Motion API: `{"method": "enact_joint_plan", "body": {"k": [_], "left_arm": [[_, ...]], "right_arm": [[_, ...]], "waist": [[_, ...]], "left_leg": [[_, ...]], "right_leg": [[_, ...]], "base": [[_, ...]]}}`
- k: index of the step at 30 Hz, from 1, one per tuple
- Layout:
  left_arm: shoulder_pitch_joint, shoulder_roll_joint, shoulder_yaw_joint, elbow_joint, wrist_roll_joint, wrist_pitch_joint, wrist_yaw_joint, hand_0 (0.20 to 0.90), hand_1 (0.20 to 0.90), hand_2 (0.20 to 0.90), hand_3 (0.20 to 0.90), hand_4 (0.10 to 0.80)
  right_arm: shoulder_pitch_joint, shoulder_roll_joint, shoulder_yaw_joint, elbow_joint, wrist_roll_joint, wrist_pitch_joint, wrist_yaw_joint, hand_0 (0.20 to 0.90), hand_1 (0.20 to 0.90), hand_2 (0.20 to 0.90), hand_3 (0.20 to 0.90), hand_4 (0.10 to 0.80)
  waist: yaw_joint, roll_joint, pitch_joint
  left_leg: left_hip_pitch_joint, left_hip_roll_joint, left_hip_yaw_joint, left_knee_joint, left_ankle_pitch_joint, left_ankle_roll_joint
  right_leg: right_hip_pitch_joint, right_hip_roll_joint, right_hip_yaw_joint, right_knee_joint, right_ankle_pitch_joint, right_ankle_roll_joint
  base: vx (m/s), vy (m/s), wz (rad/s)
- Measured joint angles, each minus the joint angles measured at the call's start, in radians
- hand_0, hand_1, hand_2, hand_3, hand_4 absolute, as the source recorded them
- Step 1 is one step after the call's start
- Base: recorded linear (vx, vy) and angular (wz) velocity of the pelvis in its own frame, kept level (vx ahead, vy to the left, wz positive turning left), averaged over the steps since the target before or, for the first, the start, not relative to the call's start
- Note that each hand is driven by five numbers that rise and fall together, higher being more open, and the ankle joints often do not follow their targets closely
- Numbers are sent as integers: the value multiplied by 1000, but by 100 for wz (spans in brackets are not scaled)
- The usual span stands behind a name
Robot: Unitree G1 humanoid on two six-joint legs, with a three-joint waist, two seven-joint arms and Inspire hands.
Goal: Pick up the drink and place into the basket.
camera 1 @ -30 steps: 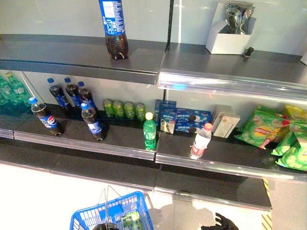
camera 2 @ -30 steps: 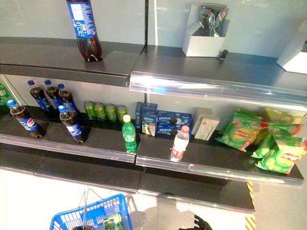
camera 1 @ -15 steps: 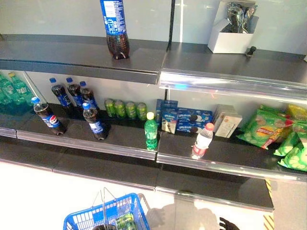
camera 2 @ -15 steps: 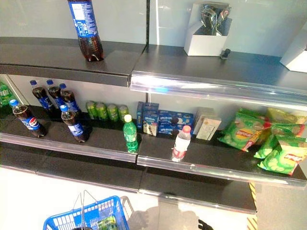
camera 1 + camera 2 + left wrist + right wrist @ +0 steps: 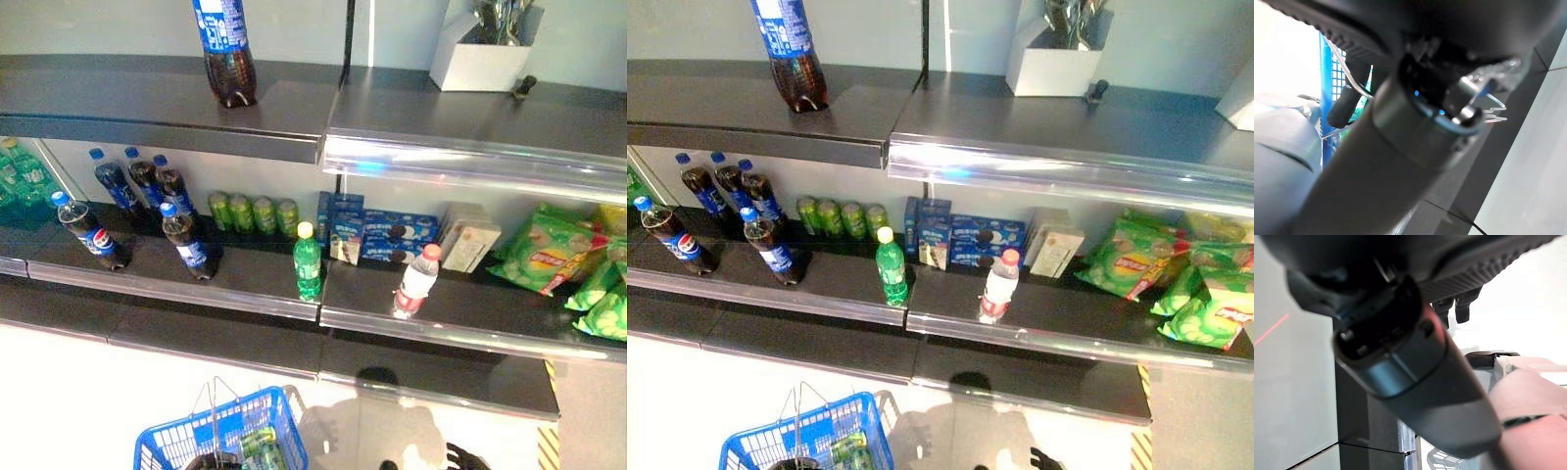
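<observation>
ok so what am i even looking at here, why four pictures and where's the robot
It is a humanoid robot facing shop shelves. Two pictures come from cameras in its head, looking down; the other two sit on its wrists, so each hand fills them. On the middle shelf stand cola bottles, a green bottle, a white bottle, cookie boxes and snack bags. Low down is a blue basket with a green can inside; the left hand seems to hook its fingers on the wire handle. The right hand hangs empty, fingers relaxed.

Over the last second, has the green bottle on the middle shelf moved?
No. The green bottle still stands just left of the shelf joint; only the camera shifted.
</observation>
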Motion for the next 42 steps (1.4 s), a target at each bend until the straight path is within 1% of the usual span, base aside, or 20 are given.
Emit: {"method": "enact_joint_plan", "body": {"k": [6, 8, 16, 18, 21, 22, 23, 25, 26, 27, 28, 30, 31, 32, 34, 36, 37, 40, 42], "left_arm": [[-17, -18, 0, -9, 1, 0, 1, 300, 300, 300, 200, 100], [-15, -25, 0, -10, 1, 0, 1, 300, 300, 300, 200, 100], [-2, -25, 1, -11, 1, -7, 0, 300, 300, 300, 200, 100], [-6, -24, 1, -15, -4, -8, 2, 300, 300, 300, 200, 100], [-30, -24, -2, -23, -23, -14, 5, 300, 300, 300, 200, 100], [-55, -25, -5, -27, -39, -15, 7, 300, 300, 300, 200, 100], [-91, -24, -17, -36, -60, -16, 13, 300, 300, 300, 200, 100], [-167, -28, -38, -36, -81, -17, 22, 300, 300, 300, 200, 100], [-167, -28, -38, -36, -81, -17, 22, 300, 300, 300, 200, 100], [-238, -29, -63, -54, -113, -23, 34, 300, 300, 300, 200, 100], [-256, -28, -69, -62, -124, -23, 35, 300, 300, 300, 200, 100], [-301, -24, -82, -90, -156, -32, 41, 300, 300, 300, 200, 100], [-301, -24, -82, -90, -156, -32, 41, 300, 300, 300, 200, 100], [-324, -21, -82, -97, -177, -35, 46, 300, 300, 300, 200, 100], [-330, -6, -82, -102, -178, -43, 47, 300, 300, 300, 200, 100], [-327, 14, -82, -116, -178, -55, 47, 300, 300, 300, 200, 100], [-328, 19, -82, -121, -178, -56, 49, 300, 300, 300, 200, 100], [-329, 29, -82, -160, -179, -55, 53, 300, 300, 300, 200, 100], [-324, 30, -83, -188, -179, -55, 56, 300, 300, 300, 200, 100]], "right_arm": [[-10, -16, 0, 0, 1, -8, -2, 900, 900, 900, 900, 800], [-11, -16, 0, -1, 1, -9, -2, 900, 900, 900, 900, 800], [-12, -16, 0, -2, 1, -18, 0, 900, 900, 900, 900, 800], [-18, -16, 9, -3, 2, -18, 0, 900, 900, 900, 900, 800], [-45, -17, 25, -1, 11, -18, -1, 900, 900, 900, 900, 800], [-67, -19, 31, -1, 24, -18, -3, 900, 900, 900, 900, 800], [-93, -24, 43, 1, 39, -18, -3, 900, 900, 900, 900, 800], [-158, -36, 46, 1, 41, -17, -4, 900, 900, 900, 900, 800], [-158, -36, 46, 1, 41, -17, -4, 900, 900, 900, 900, 800], [-223, -43, 48, -1, 60, -20, -4, 900, 900, 900, 900, 800], [-241, -44, 50, -1, 71, -27, -5, 900, 900, 900, 900, 800], [-282, -48, 57, -14, 95, -57, -9, 900, 900, 900, 900, 800], [-282, -48, 57, -14, 95, -57, -9, 900, 900, 900, 900, 800], [-309, -51, 68, -30, 125, -81, -13, 900, 900, 900, 900, 800], [-320, -52, 71, -61, 129, -103, -14, 900, 900, 900, 900, 800], [-310, -58, 80, -148, 159, -109, -31, 900, 900, 900, 900, 800], [-306, -62, 83, -187, 164, -122, -36, 900, 900, 900, 900, 800], [-307, -66, 90, -318, 167, -138, -54, 900, 900, 900, 900, 800], [-297, -78, 103, -427, 166, -139, -73, 900, 900, 900, 900, 800]], "waist": [[0, 21, 30], [0, 22, 30], [0, 2, 30], [1, -1, 29], [-1, 2, 39], [-3, 6, 58], [-2, 0, 83], [-3, 16, 172], [-3, 16, 172], [-3, 30, 252], [-3, 33, 272], [-3, 33, 337], [-3, 33, 337], [2, 20, 366], [2, -4, 379], [13, -25, 387], [13, -25, 387], [20, -28, 390], [22, -25, 391]], "left_leg": [[-7, 0, 0, 0, 0, 0], [-3, 0, 0, 0, 0, 0], [29, 2, 4, -1, -4, 1], [8, 4, 5, 0, -3, 1], [-45, -4, 5, 0, 18, 2], [-77, -7, 4, 1, 30, 4], [-113, -9, 3, 2, 43, 6], [-146, -14, 2, 3, 63, 9], [-146, -14, 2, 3, 63, 9], [-199, -12, -7, 47, 64, 11], [-224, -10, -16, 74, 62, 11], [-291, -4, -44, 176, 36, 15], [-291, -4, -44, 176, 36, 15], [-337, 2, -49, 254, -4, 4], [-374, -1, -54, 329, -36, 0], [-440, 6, -62, 465, -104, -2], [-471, 11, -72, 514, -131, -3], [-526, 15, -99, 582, -147, -14], [-546, 15, -114, 593, -147, -15]], "right_leg": [[-5, 3, 0, 3, 1, 0], [0, 3, -1, 5, -1, 1], [34, 2, -1, 0, -8, 1], [14, 2, -1, 0, -3, -3], [-47, -1, 4, 0, 16, -5], [-83, -3, 5, 4, 28, -7], [-115, -4, 10, 6, 42, -10], [-145, -8, 11, 7, 63, -14], [-145, -8, 11, 7, 63, -14], [-186, -10, 13, 28, 68, -20], [-207, -10, 13, 55, 63, -23], [-275, -20, 14, 177, 10, -34], [-275, -20, 14, 177, 10, -34], [-350, -30, 27, 315, -53, -40], [-404, -48, 37, 428, -102, -44], [-476, -59, 61, 566, -170, -53], [-501, -61, 63, 611, -194, -62], [-556, -61, 64, 693, -224, -76], [-576, -59, 66, 707, -231, -78]], "base": [[0, 0, 0], [42, -5, 1], [42, -5, 2], [-126, 25, -5], [-239, 53, -4], [-273, 52, -5], [-246, 23, 1], [-228, -13, 5], [-211, -58, 7], [-252, -86, 6], [-298, -103, 12], [-162, -66, 14], [-69, -32, 11], [-54, -27, 2], [-102, -61, 6], [-83, -65, 1], [-66, -59, 3], [-98, -55, 9], [-72, -32, -1]]}}
